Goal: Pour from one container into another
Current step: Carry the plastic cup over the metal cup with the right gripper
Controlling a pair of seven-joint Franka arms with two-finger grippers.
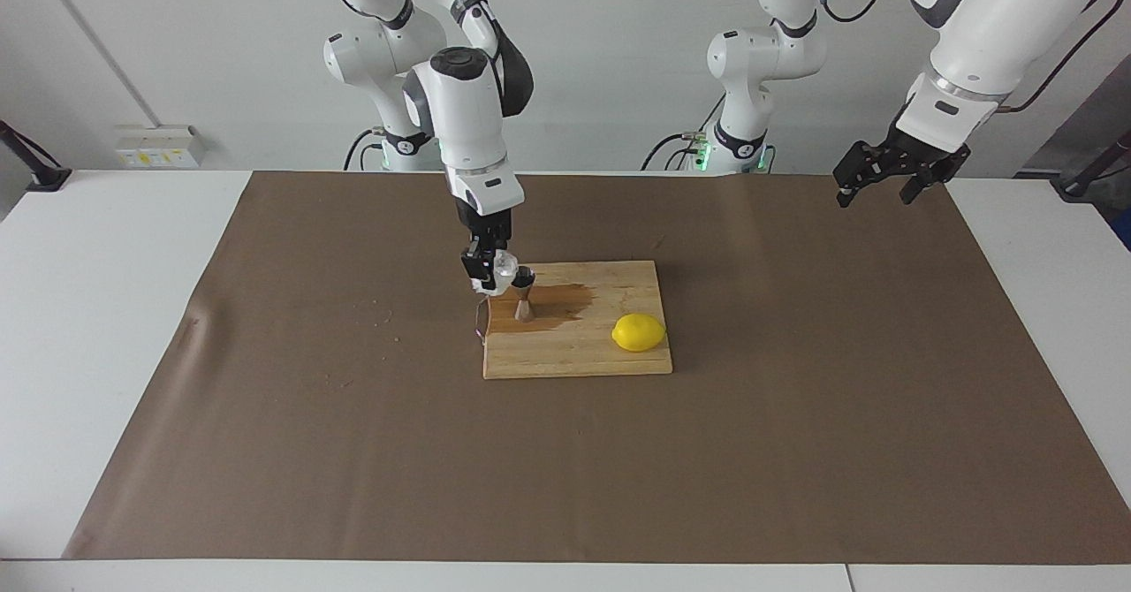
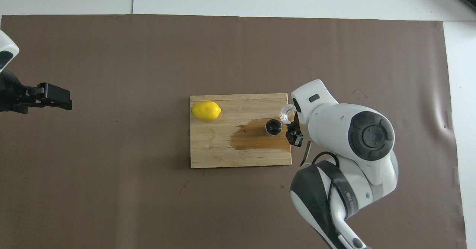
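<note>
The whitish plastic cup (image 1: 504, 267) hangs in my right gripper (image 1: 491, 274), which is shut on it. It is up against the top rim of the steel jigger (image 1: 523, 297), on the side toward the right arm's end of the table. The jigger stands upright on the wooden cutting board (image 1: 618, 358). In the overhead view the cup (image 2: 285, 112) shows as a ring beside the jigger (image 2: 273, 127), and the arm's white wrist hides most of the right gripper (image 2: 291, 125). My left gripper (image 1: 884, 182) waits open in the air at the left arm's end of the table; the overhead view shows this left gripper (image 2: 52, 96) at its edge.
A lemon (image 1: 638, 332) lies on the board at its end toward the left arm. A dark wet stain (image 1: 558, 302) spreads over the wood around the jigger. A thin wire handle (image 1: 479, 318) sticks out of the board's end under the cup. Brown paper (image 1: 353, 451) covers the table.
</note>
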